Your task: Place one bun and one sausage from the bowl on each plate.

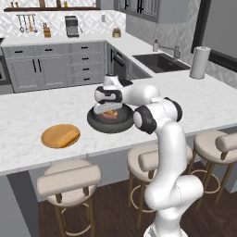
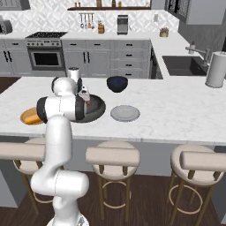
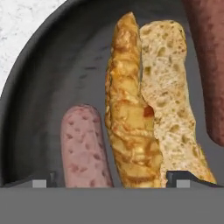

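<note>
The gripper (image 3: 112, 183) is held low over the bowl (image 3: 52, 87), a wide, shallow, dark grey-black dish with a smooth matte wall, set near the front edge of the white marbled counter (image 1: 28, 106). The jaws are spread as wide as they go and nothing is held — one dark tip is seen on each side of the food below.

In the hand view a bun (image 3: 131, 113) lies in the bowl between the tips: an elongated split roll, one half glossy and golden with a blistered crust, the other showing a pale, porous crumb. Close beside its crust side lies a sausage (image 3: 85, 148), a short-looking pink-brown cylinder with a rounded end and a mottled skin. A second sausage (image 3: 210, 65), darker and redder, lies along the crumb side, slightly apart from the bun.

A flat, round, tan wooden plate (image 1: 51, 139) sits near the counter's front edge beside the bowl, and another bun (image 1: 68, 136) rests on it. On the bowl's other side a pale grey plate (image 2: 125, 113) lies bare. A small dark blue bowl (image 2: 117, 83) stands toward the back edge. In the right base view the arm's white links cover much of the large bowl. Round cushioned stools (image 1: 69, 183) stand below the front edge.
</note>
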{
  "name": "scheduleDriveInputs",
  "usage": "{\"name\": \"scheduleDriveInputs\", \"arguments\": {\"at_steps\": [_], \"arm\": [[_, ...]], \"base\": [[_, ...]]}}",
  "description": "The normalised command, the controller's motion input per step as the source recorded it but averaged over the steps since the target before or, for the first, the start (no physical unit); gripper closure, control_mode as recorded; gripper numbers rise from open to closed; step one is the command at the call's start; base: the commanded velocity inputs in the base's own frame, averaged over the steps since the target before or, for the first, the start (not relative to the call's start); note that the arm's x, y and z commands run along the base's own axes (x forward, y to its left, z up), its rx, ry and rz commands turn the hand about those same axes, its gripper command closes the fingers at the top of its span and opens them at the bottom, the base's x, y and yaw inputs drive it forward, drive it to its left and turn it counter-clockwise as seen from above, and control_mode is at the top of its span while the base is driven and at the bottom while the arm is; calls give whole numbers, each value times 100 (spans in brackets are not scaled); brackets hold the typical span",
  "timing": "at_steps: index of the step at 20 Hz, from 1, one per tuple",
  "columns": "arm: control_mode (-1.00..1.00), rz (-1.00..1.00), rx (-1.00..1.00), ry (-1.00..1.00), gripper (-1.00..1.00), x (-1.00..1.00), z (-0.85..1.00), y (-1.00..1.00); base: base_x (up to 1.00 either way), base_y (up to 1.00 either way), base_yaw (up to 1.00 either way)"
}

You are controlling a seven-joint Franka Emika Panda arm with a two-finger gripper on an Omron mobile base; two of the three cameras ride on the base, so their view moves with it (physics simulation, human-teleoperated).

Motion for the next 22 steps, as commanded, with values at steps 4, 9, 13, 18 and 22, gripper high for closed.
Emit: {"name": "scheduleDriveInputs", "arguments": {"at_steps": [4,9,13,18,22], "arm": [[-100,0,0,-1,-100,-60,-1,-4],[-100,0,-3,8,-100,-21,-39,-3],[-100,0,-10,0,100,14,-40,0],[-100,0,-9,3,100,3,-52,0],[-100,-2,4,4,100,-57,-19,0]], "base": [[0,0,0],[0,0,0],[0,0,0],[0,0,0],[0,0,0]]}}
